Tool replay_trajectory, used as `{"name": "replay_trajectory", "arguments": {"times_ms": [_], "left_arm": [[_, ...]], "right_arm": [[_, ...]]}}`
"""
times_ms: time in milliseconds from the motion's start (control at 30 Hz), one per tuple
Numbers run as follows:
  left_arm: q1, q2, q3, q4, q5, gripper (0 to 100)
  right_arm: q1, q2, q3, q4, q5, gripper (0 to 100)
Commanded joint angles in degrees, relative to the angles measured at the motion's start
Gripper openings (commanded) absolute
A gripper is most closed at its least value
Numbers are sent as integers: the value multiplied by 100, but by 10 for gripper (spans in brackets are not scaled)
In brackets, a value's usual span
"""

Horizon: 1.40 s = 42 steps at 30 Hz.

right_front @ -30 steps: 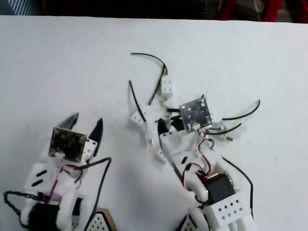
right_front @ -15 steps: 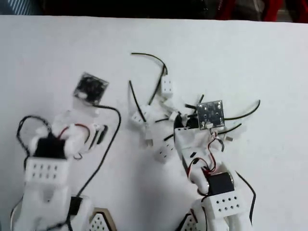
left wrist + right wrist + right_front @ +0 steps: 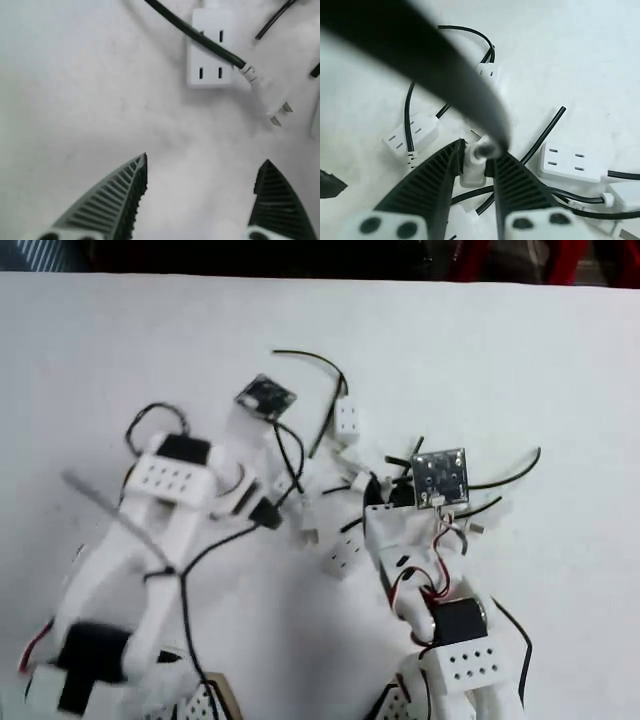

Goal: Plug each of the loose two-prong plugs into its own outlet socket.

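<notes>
My right gripper (image 3: 475, 150) is shut on a white two-prong plug (image 3: 472, 170), whose thick black cord (image 3: 435, 65) rises toward the camera. White outlet blocks (image 3: 412, 132) (image 3: 572, 162) lie on either side of it, a third (image 3: 487, 72) farther off. In the high view this gripper (image 3: 378, 492) sits in the middle of the cluster. My left gripper (image 3: 205, 162) is open above bare table, short of an outlet block (image 3: 210, 47). A black cord (image 3: 200, 35) crosses that block and ends in a loose white plug (image 3: 267, 97), prongs bare.
The white table (image 3: 520, 350) carries several short black cords (image 3: 505, 478) and small outlet blocks (image 3: 347, 418) (image 3: 340, 552) bunched at its centre. The left arm (image 3: 165, 500) stretches diagonally from the near left corner. A perforated base (image 3: 205, 702) sits at the near edge.
The left arm has swung from the near left of the table up and rightward to the cluster of outlets. The right arm shifted slightly right at first, then held still.
</notes>
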Motion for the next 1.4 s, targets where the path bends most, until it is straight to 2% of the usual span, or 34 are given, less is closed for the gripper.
{"name": "replay_trajectory", "arguments": {"times_ms": [0,200,367,700,900,1067,1167,1267,1367], "left_arm": [[119,734,-879,-114,44,339],[110,1956,-1943,-79,35,339],[268,2862,-2602,-62,35,339],[277,4066,-3991,97,35,335],[400,4629,-4668,141,0,247],[549,4787,-4844,158,-9,135],[505,4576,-4941,633,-273,88],[462,4268,-5029,1301,-1002,87],[347,3916,-4993,1723,-1187,99]], "right_arm": [[57,-31,-26,-75,-35,17],[66,-31,-26,-75,0,17],[453,-31,-26,-75,9,17],[514,-40,-26,-92,9,17],[514,-40,-26,-92,9,17],[514,-48,-26,-84,9,17],[514,-40,-26,-84,9,17],[514,-40,-26,-84,9,17],[505,-40,-26,-84,9,17]]}}
